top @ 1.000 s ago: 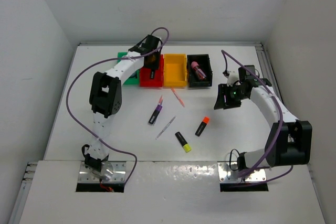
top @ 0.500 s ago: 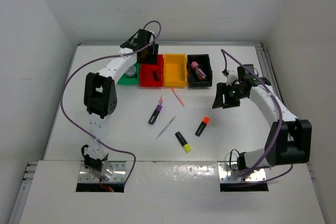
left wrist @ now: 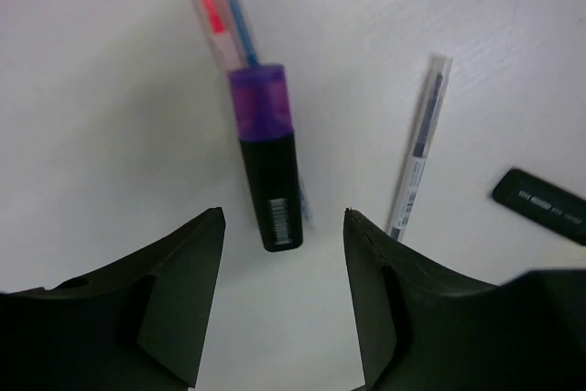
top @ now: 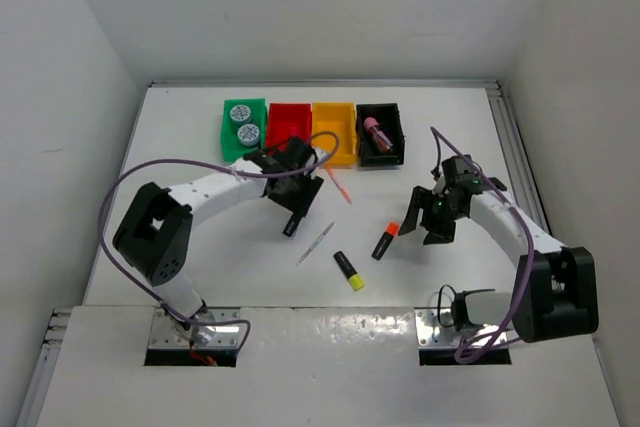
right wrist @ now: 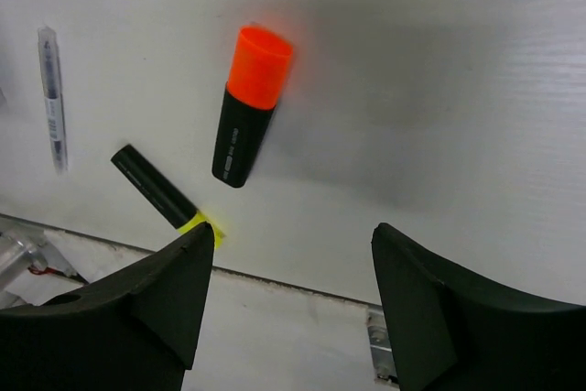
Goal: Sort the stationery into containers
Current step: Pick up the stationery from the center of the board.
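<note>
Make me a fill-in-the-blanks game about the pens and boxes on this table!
The leftmost bin, holding the two round rolls, is coloured ____.
The left gripper, jaws open, hovers over a highlighter whose cap is ____.
The right gripper, jaws open, faces a highlighter whose cap is ____.
The pink-capped highlighter lies in the rightmost bin, which is coloured ____.
Missing words: green, purple, orange, black.
</note>
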Motion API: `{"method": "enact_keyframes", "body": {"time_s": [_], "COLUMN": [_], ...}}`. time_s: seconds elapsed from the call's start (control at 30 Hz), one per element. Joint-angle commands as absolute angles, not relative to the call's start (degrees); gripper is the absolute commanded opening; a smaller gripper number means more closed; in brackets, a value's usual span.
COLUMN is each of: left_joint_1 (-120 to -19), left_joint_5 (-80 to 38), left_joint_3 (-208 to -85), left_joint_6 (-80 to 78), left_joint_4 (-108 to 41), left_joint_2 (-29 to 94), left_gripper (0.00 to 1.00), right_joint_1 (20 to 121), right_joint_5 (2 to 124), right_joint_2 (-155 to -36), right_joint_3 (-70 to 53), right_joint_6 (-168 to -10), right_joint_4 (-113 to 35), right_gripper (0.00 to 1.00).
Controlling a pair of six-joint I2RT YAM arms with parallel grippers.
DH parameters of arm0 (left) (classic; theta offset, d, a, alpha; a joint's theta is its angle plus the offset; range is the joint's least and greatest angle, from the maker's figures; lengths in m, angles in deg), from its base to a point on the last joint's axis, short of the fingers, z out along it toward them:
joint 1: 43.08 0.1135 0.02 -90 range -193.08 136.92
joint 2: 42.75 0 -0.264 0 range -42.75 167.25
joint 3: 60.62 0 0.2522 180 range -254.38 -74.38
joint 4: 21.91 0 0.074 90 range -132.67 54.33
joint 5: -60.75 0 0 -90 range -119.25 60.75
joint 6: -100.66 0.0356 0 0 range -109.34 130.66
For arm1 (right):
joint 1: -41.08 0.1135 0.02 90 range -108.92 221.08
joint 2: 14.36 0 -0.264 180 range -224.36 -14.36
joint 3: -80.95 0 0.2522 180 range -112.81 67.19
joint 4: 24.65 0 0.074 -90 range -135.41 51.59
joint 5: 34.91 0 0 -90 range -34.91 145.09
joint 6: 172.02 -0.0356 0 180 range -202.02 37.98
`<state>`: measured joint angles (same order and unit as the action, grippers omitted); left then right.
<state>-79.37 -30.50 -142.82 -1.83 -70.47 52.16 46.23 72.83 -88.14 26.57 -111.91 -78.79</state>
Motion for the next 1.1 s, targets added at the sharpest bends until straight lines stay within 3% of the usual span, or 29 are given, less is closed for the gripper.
{"method": "enact_keyframes", "body": {"time_s": [0.0, 0.43, 1.07], "left_joint_1": [-81.6, -82.5, -77.4], "left_joint_5": [-31.0, -36.1, -29.7], "left_joint_3": [-142.0, -142.1, -143.7], "left_joint_6": [-2.6, -2.5, 0.4], "left_joint_4": [-68.9, -68.5, -68.1], "left_joint_2": [52.6, 57.4, 61.0], "left_gripper": [0.60, 0.59, 0.39], "right_joint_1": [50.4, 60.4, 64.7], "right_joint_5": [69.3, 62.9, 60.7], "right_joint_2": [-88.3, -102.4, -116.1], "right_joint_3": [25.6, 18.7, 11.6], "right_joint_6": [-117.8, -124.0, -126.3], "right_joint_4": [-76.6, -74.9, -76.1], "right_gripper": [0.69, 0.68, 0.57]}}
